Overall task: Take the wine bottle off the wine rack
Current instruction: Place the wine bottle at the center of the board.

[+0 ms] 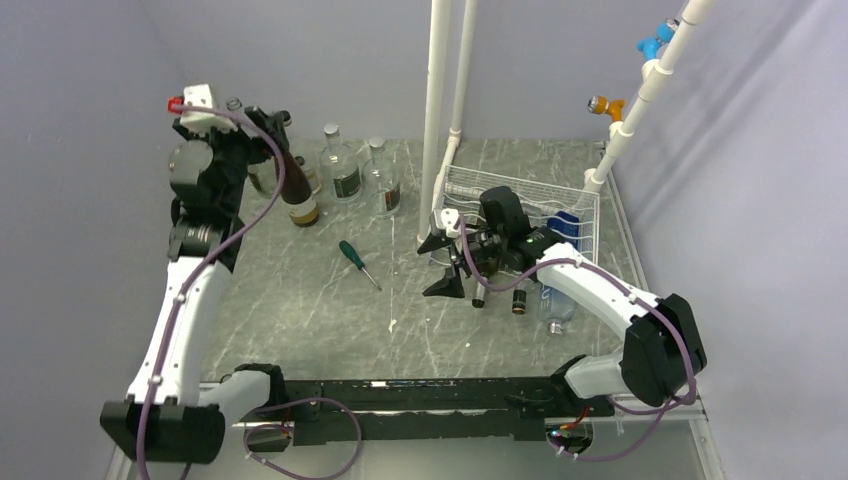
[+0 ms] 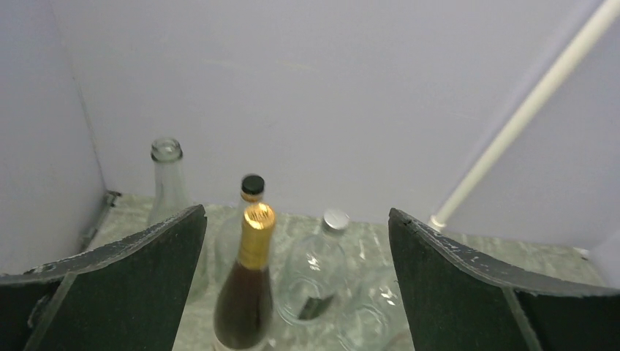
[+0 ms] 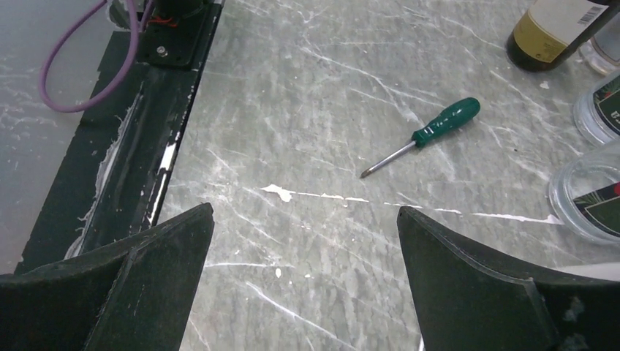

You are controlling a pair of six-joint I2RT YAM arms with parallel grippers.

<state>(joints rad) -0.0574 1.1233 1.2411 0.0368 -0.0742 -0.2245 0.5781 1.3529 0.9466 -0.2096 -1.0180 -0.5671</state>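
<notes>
The wine bottle (image 1: 297, 192), brown with a gold foil top, stands on the table at the back left, off the white wire wine rack (image 1: 560, 195). My left gripper (image 1: 270, 125) hangs open above its neck. In the left wrist view the bottle (image 2: 245, 292) rises between the spread fingers of that gripper (image 2: 297, 212), nearer the left finger and touching neither. My right gripper (image 1: 440, 265) is open over bare table just left of the rack, and the right wrist view shows nothing inside this gripper (image 3: 305, 212). The bottle's base (image 3: 552, 36) shows at that view's top right.
Clear glass bottles (image 1: 345, 172) (image 1: 383, 182) stand beside the wine bottle, and more (image 2: 167, 175) (image 2: 322, 270) crowd behind it. A green screwdriver (image 1: 357, 262) (image 3: 431, 131) lies mid-table. Several bottles (image 1: 519, 300) lie in the rack. White pipes (image 1: 435, 110) rise at the back.
</notes>
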